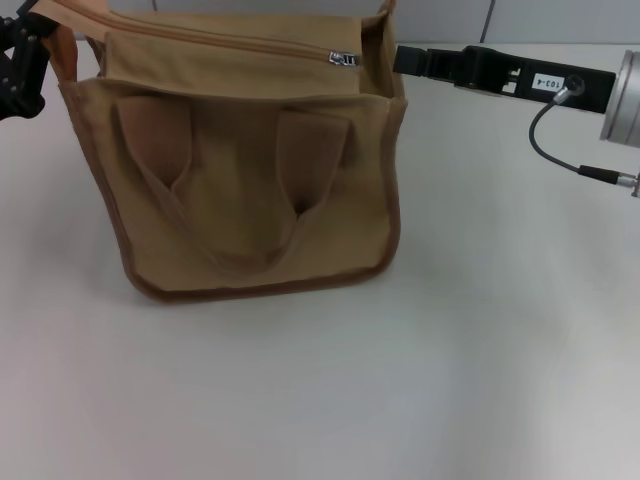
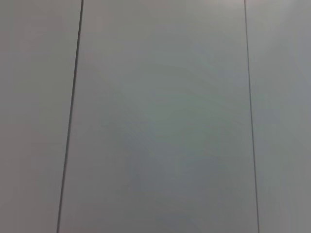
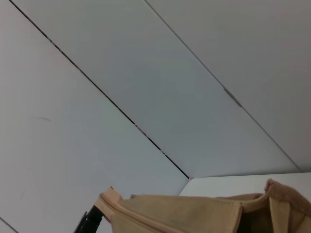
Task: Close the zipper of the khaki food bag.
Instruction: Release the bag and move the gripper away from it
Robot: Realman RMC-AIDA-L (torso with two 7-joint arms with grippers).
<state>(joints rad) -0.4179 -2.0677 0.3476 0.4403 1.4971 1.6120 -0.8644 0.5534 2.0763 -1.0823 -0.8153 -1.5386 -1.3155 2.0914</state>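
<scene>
The khaki food bag (image 1: 250, 190) stands upright on the white worktop (image 1: 420, 380), filling the upper left of the head view, its front loop handle hanging down over the front pocket. The right end effector (image 1: 400, 60) reaches in level from the right, its dark tip touching or just beside the bag's upper right corner; whether it is wide or narrow cannot be told. The left end effector (image 1: 20, 65) sits against the bag's upper left edge at the strap, and its spread cannot be told either. Across the top panel runs the zipper (image 1: 250, 45), its silver slider (image 1: 344, 58) already near the right end, just beside the right tip. The risks, as I judge them: the soft bag could tip or slide if the right arm pushes on sideways, or the tip could snag the canvas instead of the small pull tab, leaving a short gap unclosed.
</scene>
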